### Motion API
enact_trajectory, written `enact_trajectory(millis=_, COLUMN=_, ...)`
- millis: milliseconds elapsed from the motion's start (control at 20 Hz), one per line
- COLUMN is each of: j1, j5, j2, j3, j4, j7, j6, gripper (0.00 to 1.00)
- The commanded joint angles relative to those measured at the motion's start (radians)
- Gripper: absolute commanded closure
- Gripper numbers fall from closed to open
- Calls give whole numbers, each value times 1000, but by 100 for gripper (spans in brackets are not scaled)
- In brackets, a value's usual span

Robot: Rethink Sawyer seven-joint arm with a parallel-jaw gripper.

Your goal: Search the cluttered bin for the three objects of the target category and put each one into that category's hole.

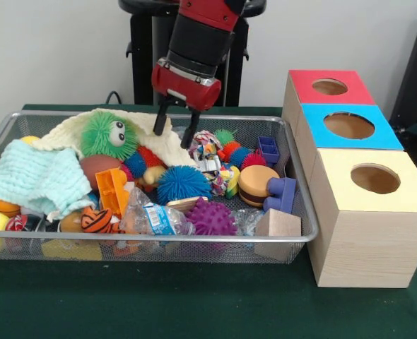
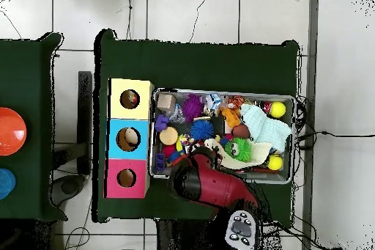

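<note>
Jaws spread wide and empty over the bin [image 1: 304, 236], confetti lump [image 1: 204, 145] just beside one tip, yellow-topped box's hole [image 1: 375, 179] way off to the side.

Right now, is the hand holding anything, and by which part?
Nothing is held. The hand hangs open above the bin, its fingers empty over a cream cloth.

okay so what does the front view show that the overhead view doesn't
Only the front view shows the red and black gripper's two dark fingers apart, hanging over the cream cloth, and a confetti-patched whitish lump just beside them.

Only the overhead view shows an orange disc on a second table.

Both show the silver wire mesh bin and the yellow-topped wooden box with its round hole.
</note>
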Motion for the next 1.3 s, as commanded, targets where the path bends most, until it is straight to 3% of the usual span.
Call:
enact_trajectory(millis=50, j1=22, j5=55, j2=-14, j3=121, j4=110, j7=218, j6=20, gripper=0)
enact_trajectory(millis=400, j1=-33, j5=64, j2=28, j3=197, j4=95, j7=226, j6=-37, gripper=0)
enact_trajectory(millis=700, j1=-33, j5=83, j2=16, j3=192, j4=128, j7=236, j6=-27, gripper=0)
enact_trajectory(millis=1000, j1=-97, j5=65, j2=45, j3=231, j4=159, j7=229, j6=-54, gripper=0)
enact_trajectory(millis=1300, j1=-102, j5=77, j2=12, j3=217, j4=199, j7=231, j6=-32, gripper=0)
